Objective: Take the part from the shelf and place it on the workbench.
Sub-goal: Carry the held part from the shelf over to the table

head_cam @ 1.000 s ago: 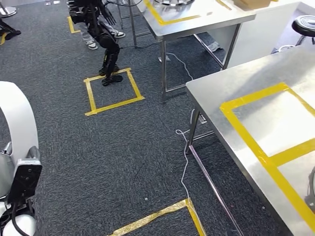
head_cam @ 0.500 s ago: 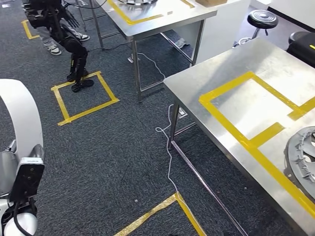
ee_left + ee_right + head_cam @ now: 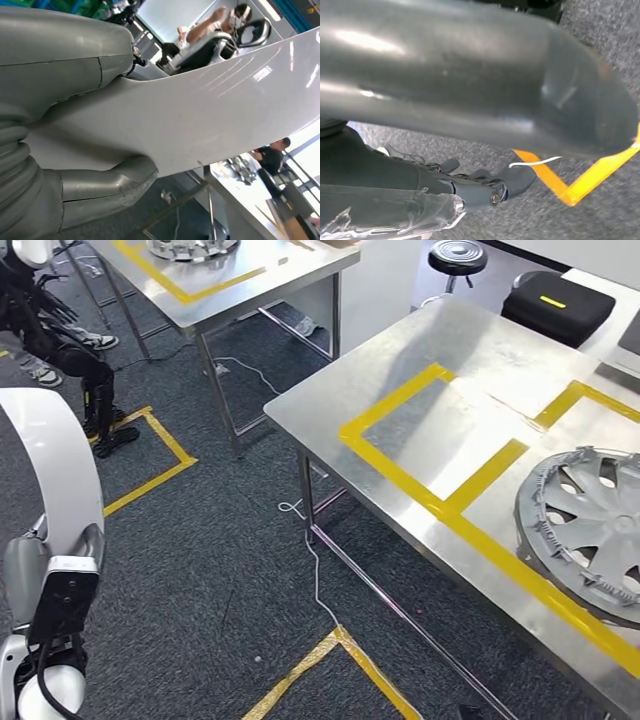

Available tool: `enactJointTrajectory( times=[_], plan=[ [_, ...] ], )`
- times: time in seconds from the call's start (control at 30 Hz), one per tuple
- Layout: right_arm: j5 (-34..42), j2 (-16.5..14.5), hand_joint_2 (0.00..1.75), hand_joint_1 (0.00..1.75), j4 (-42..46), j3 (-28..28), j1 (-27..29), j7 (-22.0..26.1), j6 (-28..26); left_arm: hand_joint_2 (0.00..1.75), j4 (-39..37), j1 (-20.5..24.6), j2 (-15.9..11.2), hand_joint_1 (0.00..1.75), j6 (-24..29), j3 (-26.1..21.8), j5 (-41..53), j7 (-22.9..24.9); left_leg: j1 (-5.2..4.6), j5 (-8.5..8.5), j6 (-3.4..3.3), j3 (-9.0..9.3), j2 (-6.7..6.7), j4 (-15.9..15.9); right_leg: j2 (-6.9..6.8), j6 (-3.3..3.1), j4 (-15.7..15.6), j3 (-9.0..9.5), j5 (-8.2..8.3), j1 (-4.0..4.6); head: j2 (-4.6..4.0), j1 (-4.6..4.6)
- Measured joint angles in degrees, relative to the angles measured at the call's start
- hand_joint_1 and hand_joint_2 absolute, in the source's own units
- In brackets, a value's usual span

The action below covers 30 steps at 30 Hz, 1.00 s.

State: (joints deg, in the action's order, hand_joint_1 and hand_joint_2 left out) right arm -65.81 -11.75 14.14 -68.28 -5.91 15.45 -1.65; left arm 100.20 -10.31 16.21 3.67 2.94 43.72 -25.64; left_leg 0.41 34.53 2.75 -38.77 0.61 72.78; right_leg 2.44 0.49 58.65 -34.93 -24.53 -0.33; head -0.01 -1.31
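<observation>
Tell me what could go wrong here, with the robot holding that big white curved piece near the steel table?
The white cable trails across the carpet by the workbench leg, so a foot might catch it. The hubcap already lies on the bench and could get knocked. The smooth white part may slip in the left hand.

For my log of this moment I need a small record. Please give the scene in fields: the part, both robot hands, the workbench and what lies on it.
part: white curved panel, at the robot's left side, above the carpet, not yet on the workbench
left robot hand: grips the panel's edge
right robot hand: over the carpet, blurred; grasp unclear
workbench: steel, ahead to the right, marked with yellow tape
on workbench: silver wheel cover
at its far side: black case
</observation>
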Motion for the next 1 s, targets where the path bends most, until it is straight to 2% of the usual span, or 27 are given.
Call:
enactJointTrajectory(
  times=[0.03,0.07,0.13,0.2,0.23,0.27,0.3,0.37,0.4,0.43,0.47,0.5,0.53,0.57,0.6,0.63,0.67,0.7,0.73,0.8,0.87,0.93,0.97,1.0],
  plan=[
    [-0.01,0.01,0.0,0.0,0.0,0.0,0.07,-0.05,-0.03,1.75,-0.03,0.02,-0.02,1.75,-0.01,0.03,-0.21,-0.02,0.05,-1.24,0.01,0.0,-0.1,-0.59,0.75,0.07,0.0,0.02,0.03,-0.07,0.0,0.01],
    [0.0,0.01,0.0,0.0,0.0,0.0,0.11,-0.07,-0.07,1.75,-0.04,0.07,-0.03,1.75,-0.02,0.08,-0.37,-0.07,0.17,-3.24,0.04,0.97,-0.38,-3.05,1.52,0.21,0.02,0.04,0.09,-0.19,-0.01,0.0],
    [0.03,0.03,0.0,0.0,0.0,0.0,0.05,-0.07,-0.1,1.75,-0.05,0.22,-0.06,1.75,-0.03,0.24,-0.81,-0.29,0.76,-6.89,0.21,4.22,-2.89,-10.32,3.02,0.79,0.25,-0.17,0.16,-0.28,-0.01,0.16],
    [0.06,0.07,0.0,0.0,0.0,0.0,0.01,0.03,-0.1,1.75,-0.1,0.36,-0.07,1.75,-0.12,0.39,-1.24,-0.55,1.19,-7.88,-0.07,5.97,-5.19,-14.4,4.26,1.62,0.37,-0.7,0.31,-0.29,-0.01,0.4],
    [0.07,0.09,0.0,0.0,0.0,0.0,0.1,0.08,-0.1,1.75,-0.13,0.44,-0.05,1.75,-0.16,0.46,-1.45,-0.64,1.14,-7.73,-0.48,6.1,-5.31,-14.9,4.82,2.04,0.27,-0.95,0.46,-0.33,-0.01,0.5],
    [0.07,0.11,0.0,0.0,0.0,0.0,0.27,0.13,-0.1,1.75,-0.16,0.53,-0.04,1.75,-0.2,0.61,-1.6,-0.7,1.09,-7.8,-0.98,6.03,-4.73,-14.83,5.25,2.43,0.0,-1.14,0.64,-0.48,-0.01,0.52],
    [0.07,0.15,0.0,0.0,0.0,0.0,0.46,0.16,-0.1,1.75,-0.17,0.64,-0.03,1.75,-0.22,0.81,-1.7,-0.75,1.06,-7.89,-1.44,6.08,-4.14,-14.93,4.63,2.73,0.09,-1.32,0.57,-0.49,-0.01,0.53],
    [0.1,0.21,0.0,0.0,0.0,0.0,0.5,0.23,-0.04,1.75,-0.19,0.77,-0.03,1.75,-0.26,1.17,-1.77,-0.82,1.06,-8.04,-2.29,6.21,-2.8,-15.13,1.63,3.09,2.98,-2.78,-1.23,-0.3,0.0,0.2],
    [0.12,0.21,0.0,0.0,0.0,0.0,0.39,0.31,0.02,1.75,-0.2,0.79,-0.03,1.75,-0.29,1.25,-1.79,-0.84,0.91,-8.0,-2.56,6.24,-2.1,-15.14,-0.24,3.16,6.28,-4.31,-3.03,-0.18,-0.01,0.04],
    [0.13,0.21,0.0,0.0,0.0,0.0,0.24,0.39,0.08,1.75,-0.23,0.79,-0.03,1.75,-0.32,1.27,-1.81,-0.85,0.75,-7.94,-2.77,6.25,-1.31,-15.14,-1.25,3.21,10.37,-6.23,-4.99,-0.17,-0.01,-0.06],
    [0.13,0.21,0.0,0.0,0.0,0.0,0.13,0.46,0.13,1.75,-0.27,0.79,-0.04,1.75,-0.35,1.27,-1.85,-0.85,0.6,-7.89,-2.87,6.28,-0.53,-15.13,-1.68,3.25,14.06,-7.95,-6.48,-0.18,-0.01,-0.05],
    [0.13,0.22,0.0,0.0,0.0,-0.01,0.13,0.49,0.15,1.75,-0.31,0.8,-0.04,1.75,-0.39,1.29,-1.88,-0.85,0.47,-7.82,-2.96,6.33,0.23,-15.12,-1.86,3.24,16.29,-8.93,-7.05,-0.18,-0.01,-0.06],
    [0.14,0.24,0.0,0.0,0.0,-0.01,0.18,0.48,0.16,1.75,-0.34,0.81,-0.04,1.75,-0.43,1.31,-1.95,-0.85,0.36,-7.73,-2.99,6.43,0.9,-15.11,-1.94,3.19,16.31,-8.79,-6.55,-0.18,-0.01,-0.06],
    [0.14,0.26,0.0,0.0,0.0,-0.02,0.25,0.44,0.16,1.75,-0.37,0.82,-0.04,1.75,-0.48,1.33,-2.08,-0.85,0.29,-7.62,-2.96,6.58,1.49,-15.11,-2.09,3.08,14.01,-7.46,-5.13,-0.17,-0.01,-0.07],
    [0.14,0.3,0.0,0.0,0.0,-0.02,0.29,0.39,0.16,1.75,-0.38,0.84,-0.04,1.75,-0.56,1.39,-2.26,-0.85,0.21,-7.47,-2.86,6.79,2.03,-15.11,-2.68,2.89,10.07,-5.2,-3.23,-0.1,-0.01,-0.08],
    [0.14,0.33,0.0,0.0,0.0,-0.02,0.25,0.32,0.17,1.75,-0.38,0.86,-0.04,1.75,-0.7,1.46,-2.5,-0.86,0.04,-7.29,-2.66,7.0,2.52,-15.08,-3.94,2.61,6.07,-2.96,-1.85,0.16,-0.01,-0.08],
    [0.13,0.36,0.0,0.0,0.0,-0.02,0.15,0.25,0.17,1.75,-0.39,0.9,-0.06,1.75,-0.83,1.54,-2.72,-0.86,-0.12,-7.11,-2.43,7.17,2.95,-15.03,-4.91,2.33,2.94,-1.19,-0.89,0.37,-0.01,-0.04],
    [0.1,0.38,0.0,0.0,0.0,-0.02,0.06,0.2,0.17,1.75,-0.39,0.93,-0.09,1.75,-0.95,1.62,-2.88,-0.86,-0.28,-6.97,-2.19,7.3,3.36,-15.0,-5.66,2.06,1.12,-0.2,-0.5,0.58,-0.01,-0.01],
    [0.06,0.38,0.0,0.0,0.0,-0.02,0.01,0.16,0.18,1.75,-0.4,0.96,-0.11,1.75,-1.03,1.67,-2.98,-0.87,-0.39,-6.88,-1.96,7.38,3.77,-15.02,-5.81,1.82,0.66,-0.05,-0.63,0.77,-0.01,0.02],
    [-0.01,0.39,0.0,0.0,0.0,-0.02,0.07,0.09,0.18,1.75,-0.4,0.99,-0.14,1.75,-1.07,1.75,-3.0,-0.87,-0.33,-6.72,-1.38,7.63,4.55,-15.22,-4.56,1.31,0.49,-0.14,-0.46,0.67,-0.01,0.02],
    [-0.04,0.4,0.0,0.0,0.0,-0.02,0.1,0.03,0.16,1.75,-0.4,1.04,-0.19,1.75,-1.07,1.85,-3.01,-0.89,-0.17,-5.47,-0.66,7.21,3.43,-13.79,-3.36,0.75,0.15,0.01,-0.21,0.33,-0.01,0.13],
    [-0.12,0.4,0.0,0.0,0.0,-0.02,0.0,-0.03,0.17,1.75,-0.43,1.07,-0.29,1.75,-1.07,1.89,-3.03,-0.92,-0.06,-2.21,-0.21,4.46,1.09,-7.88,-2.2,0.44,-0.02,0.09,-0.05,-0.02,-0.01,0.35],
    [-0.21,0.39,0.0,0.0,0.0,-0.02,-0.03,-0.09,0.18,1.75,-0.45,1.07,-0.33,1.75,-1.07,1.87,-3.05,-0.93,-0.04,-0.41,-0.12,2.38,0.38,-3.84,-1.61,0.36,-0.02,0.05,-0.02,-0.11,-0.01,0.43],
    [-0.33,0.39,0.0,0.0,0.0,-0.02,0.01,-0.16,0.19,1.75,-0.49,1.07,-0.36,1.75,-1.07,1.86,-3.08,-0.93,-0.02,0.65,-0.07,0.56,0.04,-0.54,-0.98,0.36,-0.02,0.03,-0.02,-0.17,-0.01,0.46]
  ],
)
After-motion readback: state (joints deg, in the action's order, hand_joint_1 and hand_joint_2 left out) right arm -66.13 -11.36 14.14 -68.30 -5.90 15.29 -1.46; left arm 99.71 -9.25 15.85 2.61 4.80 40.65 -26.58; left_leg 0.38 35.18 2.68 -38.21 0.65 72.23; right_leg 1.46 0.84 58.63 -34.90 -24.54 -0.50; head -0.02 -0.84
